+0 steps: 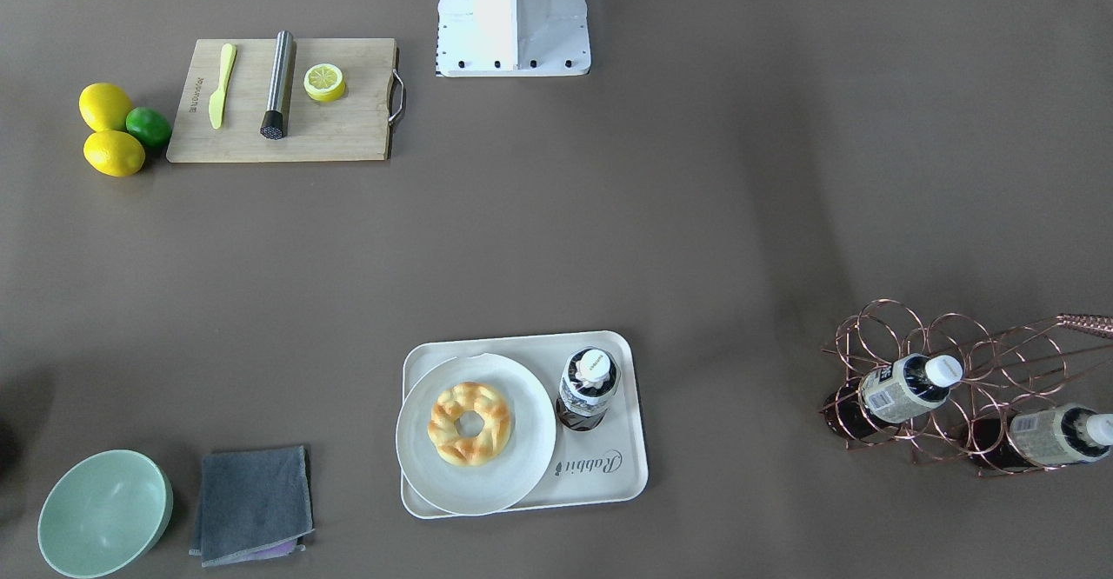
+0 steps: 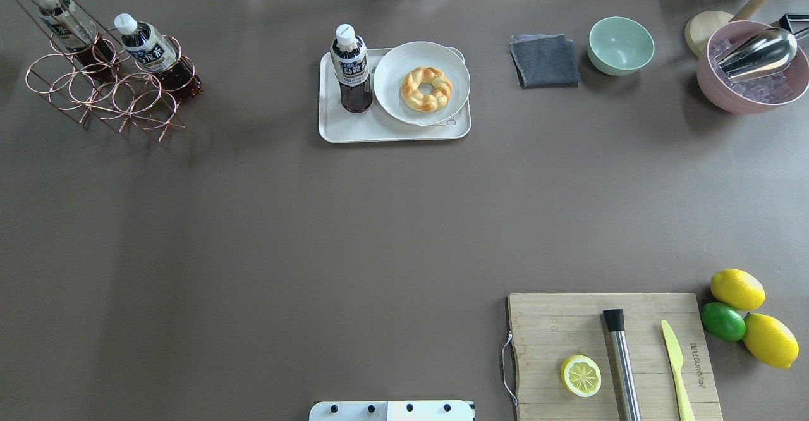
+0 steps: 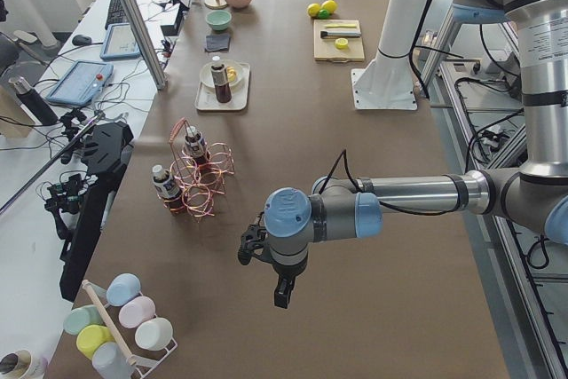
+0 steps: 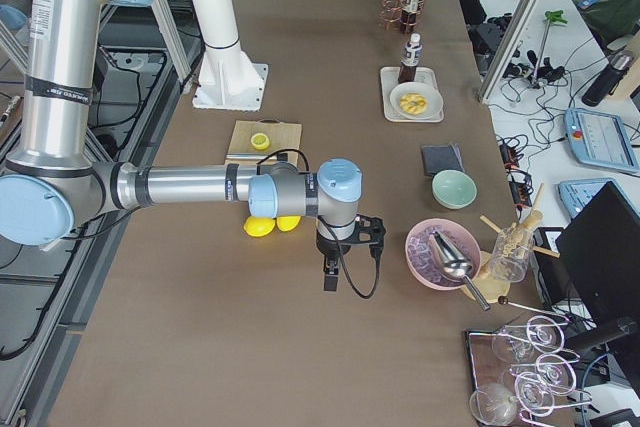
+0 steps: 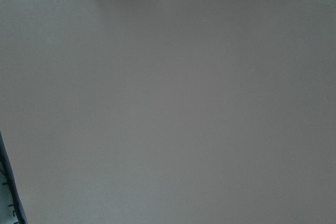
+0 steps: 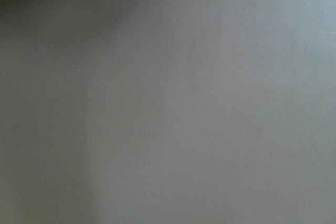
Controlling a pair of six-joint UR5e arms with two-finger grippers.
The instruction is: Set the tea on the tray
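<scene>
One tea bottle [image 1: 587,388] with a white cap stands upright on the cream tray [image 1: 609,479], beside a round white plate [image 1: 526,462] holding a braided doughnut [image 1: 469,422]. It also shows in the overhead view [image 2: 351,70] on the tray [image 2: 379,131]. Two similar bottles [image 2: 150,47] [image 2: 60,19] stand in a copper wire rack [image 2: 107,95]. My left gripper [image 3: 282,295] hangs over bare table beyond the rack, far from the tray. My right gripper [image 4: 331,279] hangs near the pink bowl. Both show only in side views, so I cannot tell whether they are open or shut.
A wooden cutting board [image 2: 569,326] carries a lemon half, a steel muddler and a yellow knife. Two lemons and a lime [image 2: 723,321] lie beside it. A green bowl [image 2: 620,45], a grey cloth [image 2: 545,61] and a pink ice bowl with scoop [image 2: 752,67] stand right of the tray.
</scene>
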